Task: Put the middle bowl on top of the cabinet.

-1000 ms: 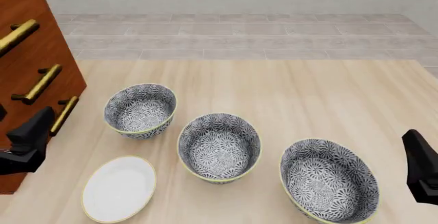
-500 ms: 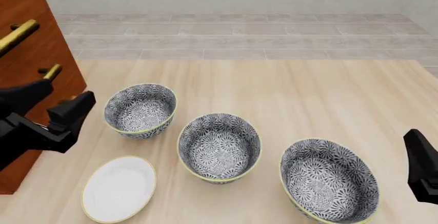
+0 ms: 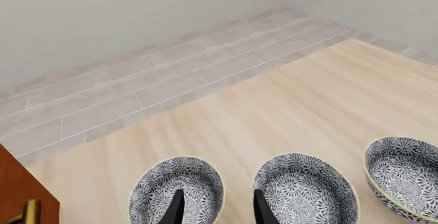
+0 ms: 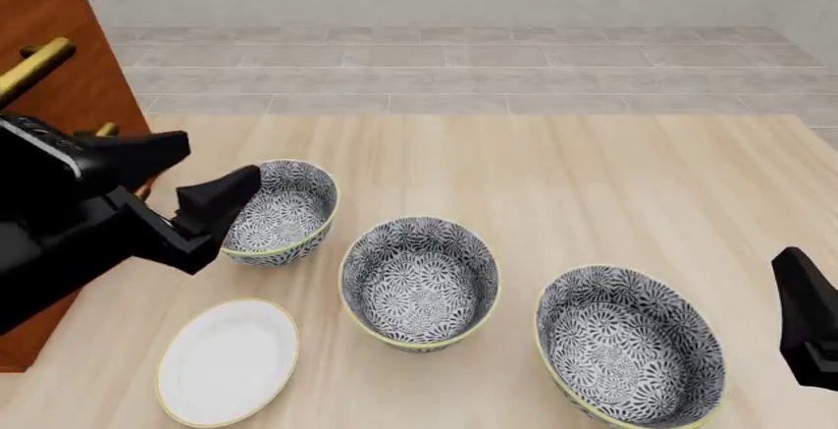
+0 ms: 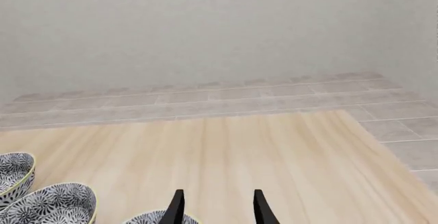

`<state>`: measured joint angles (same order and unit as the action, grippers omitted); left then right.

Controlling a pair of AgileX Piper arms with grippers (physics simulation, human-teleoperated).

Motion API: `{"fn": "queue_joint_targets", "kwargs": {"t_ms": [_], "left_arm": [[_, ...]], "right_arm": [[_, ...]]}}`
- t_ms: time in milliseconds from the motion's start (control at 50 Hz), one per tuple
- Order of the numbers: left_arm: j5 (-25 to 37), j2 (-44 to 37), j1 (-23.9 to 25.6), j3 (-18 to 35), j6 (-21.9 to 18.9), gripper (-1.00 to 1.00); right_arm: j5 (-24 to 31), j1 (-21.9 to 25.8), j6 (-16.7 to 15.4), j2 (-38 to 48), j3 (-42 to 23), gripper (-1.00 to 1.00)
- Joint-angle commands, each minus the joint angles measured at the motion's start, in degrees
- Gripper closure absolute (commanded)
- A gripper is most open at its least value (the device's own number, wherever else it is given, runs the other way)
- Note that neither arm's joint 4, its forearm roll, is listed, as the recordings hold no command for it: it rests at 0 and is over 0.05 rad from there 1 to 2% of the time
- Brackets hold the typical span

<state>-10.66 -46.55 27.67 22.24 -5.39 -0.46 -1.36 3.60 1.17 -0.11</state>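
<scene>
The round deep middle bowl [image 4: 419, 282] with its dense dark-grey-and-white floral pattern and thin yellowish rim sits upright on the pale wooden table [image 4: 590, 184], the centre of a diagonal row of three matching bowls. From the middle bowl, an identical patterned bowl [image 4: 270, 211] lies just beside it toward the cabinet and farther from the arms, and a third identical bowl [image 4: 629, 346] lies just beside it on the opposite side, nearer the arms. A flat white plate with a yellowish rim [image 4: 228, 360] rests on the table near the middle bowl, on its cabinet side and closer to the arms. The tall reddish-brown wooden cabinet [image 4: 66, 66] with long brass bar handles [image 4: 37, 62] stands at the table edge, well apart from the middle bowl, beyond the cabinet-side bowl. The black left gripper [image 4: 196, 176] hangs between the cabinet and the cabinet-side bowl, its fingers parted and holding nothing; in the left wrist view its fingertips [image 3: 176, 209] frame that bowl's near rim, with the middle bowl [image 3: 306, 190] just to one side. The black right gripper [image 5: 215, 208] is also spread and empty, showing in the front view only as a dark shape at the frame edge past the third bowl, away from the middle bowl.
</scene>
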Motion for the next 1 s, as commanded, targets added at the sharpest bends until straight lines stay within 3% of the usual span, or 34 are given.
{"fn": "queue_joint_targets", "kwargs": {"t_ms": [20, 580, 680, 1000], "left_arm": [[-0.83, -4.80, 4.07, 2.83, 0.13, -1.00], [0.36, -19.59, 9.38, 11.21, 5.83, -1.00], [0.55, -21.51, 9.63, 11.78, 8.95, -1.00], [-0.76, -24.03, 8.60, 10.48, 11.37, -1.00]], "right_arm": [[-0.27, 0.13, 0.07, 0.47, -0.01, -1.00], [-1.56, -0.18, 1.31, 2.10, 0.05, -1.00], [-1.66, -0.28, 1.47, 2.16, 0.02, -1.00], [-0.95, -0.68, 1.82, 1.29, 0.07, -1.00]]}}
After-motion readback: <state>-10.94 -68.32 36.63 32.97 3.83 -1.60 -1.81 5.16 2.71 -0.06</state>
